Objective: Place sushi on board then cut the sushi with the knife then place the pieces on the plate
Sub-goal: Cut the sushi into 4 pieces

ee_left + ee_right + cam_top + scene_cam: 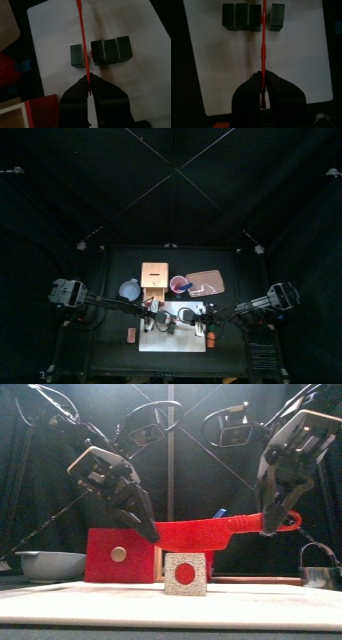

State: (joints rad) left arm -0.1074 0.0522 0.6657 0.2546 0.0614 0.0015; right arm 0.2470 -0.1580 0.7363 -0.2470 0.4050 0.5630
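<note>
While front shows one sushi block (186, 574), wrists show four; both fingers (131, 509) grip knife (207, 534).

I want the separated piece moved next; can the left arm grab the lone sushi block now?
Probably not yet: the left pincer is shut on the knife, held jointly with the right pincer above the board. The lone block itself lies clear.

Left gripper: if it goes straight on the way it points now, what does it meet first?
The left gripper would most likely meet the sushi roll under its red knife; depth is unclear.
</note>
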